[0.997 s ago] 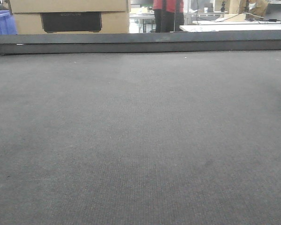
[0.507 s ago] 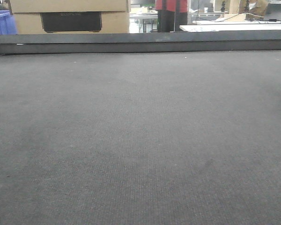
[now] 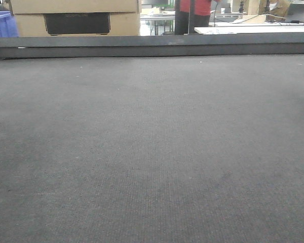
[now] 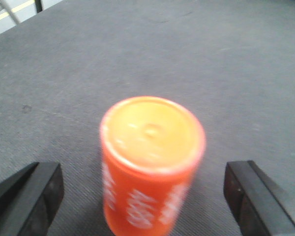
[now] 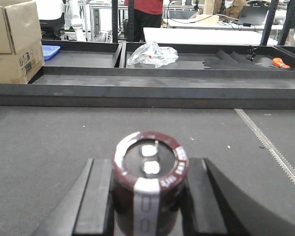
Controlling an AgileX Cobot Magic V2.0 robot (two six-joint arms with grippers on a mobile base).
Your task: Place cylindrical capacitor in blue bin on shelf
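From the front, the grey table point(image 3: 152, 152) lies wide and bare up to a raised dark rail point(image 3: 152, 45) along its far edge. Beyond the rail are cardboard boxes point(image 3: 76, 15) at 11 o'clock, a blue crate point(image 3: 2, 25) in the far left corner, a person in red point(image 3: 192, 12) at 12 and a white bench point(image 3: 253, 29) at 1. In the left wrist view, which is blurred, the left gripper point(image 4: 142, 196) is spread wide. Its black fingers point(image 4: 34, 196) sit at 8 and 4 o'clock, with an orange can point(image 4: 152, 142) upright on the mat between them and touching neither; bare mat runs on toward 12. In the right wrist view the right gripper point(image 5: 147, 196) is closed snugly on the capacitor point(image 5: 150, 167) — dark brown, pale stripe, two silvery spots on top — with a finger point(image 5: 101, 196) against each side; whether it rests on the table cannot be told. Ahead is open mat, then a dark ledge point(image 5: 147, 91) across the whole width. A toothed strip point(image 5: 270, 147) runs along the mat at 3 o'clock. Past the ledge are a carton point(image 5: 14, 42) at 10, a blue tray point(image 5: 51, 50), a crumpled plastic bag point(image 5: 152, 54) at 12 and an orange tool point(image 5: 280, 62) at 2.
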